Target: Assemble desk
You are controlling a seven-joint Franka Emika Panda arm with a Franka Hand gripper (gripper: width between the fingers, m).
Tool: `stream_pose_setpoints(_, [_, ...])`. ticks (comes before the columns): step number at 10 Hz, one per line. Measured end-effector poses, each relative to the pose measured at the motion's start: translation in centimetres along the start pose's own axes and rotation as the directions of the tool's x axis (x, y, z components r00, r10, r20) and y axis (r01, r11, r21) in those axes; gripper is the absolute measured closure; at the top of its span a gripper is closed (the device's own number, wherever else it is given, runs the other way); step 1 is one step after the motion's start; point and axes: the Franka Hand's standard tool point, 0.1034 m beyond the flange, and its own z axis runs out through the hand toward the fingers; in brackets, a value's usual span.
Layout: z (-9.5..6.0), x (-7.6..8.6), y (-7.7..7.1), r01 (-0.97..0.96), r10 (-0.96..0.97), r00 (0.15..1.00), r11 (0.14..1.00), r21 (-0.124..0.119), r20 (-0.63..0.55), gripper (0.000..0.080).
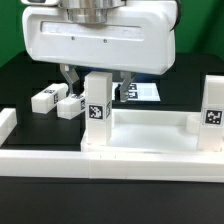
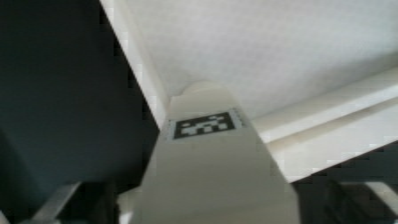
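The desk panel lies flat, white and rimmed, behind the front bar. One white leg with a black-and-white tag stands upright at the panel's corner toward the exterior view's left. A second tagged leg stands upright at the corner on the right. Two more legs lie loose on the black table. My gripper hangs over the left standing leg, open, one finger on each side with a gap. In the wrist view that leg fills the middle between the fingers of my gripper, with the panel beyond.
A long low white border bar runs along the front, with a short white block at the exterior view's left. The marker board lies behind the gripper. The table is black.
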Motion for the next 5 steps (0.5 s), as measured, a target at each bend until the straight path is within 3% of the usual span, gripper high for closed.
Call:
stream_pose_setpoints(1, [-0.9, -0.3, -0.3, 0.002, -0.002, 1.000, 1.000, 0.006, -0.002, 0.0173])
stream_pose_setpoints(5, [-3.4, -3.3, -1.8, -0.048, 0.048, 0.999, 0.998, 0.027, 0.000, 0.0151])
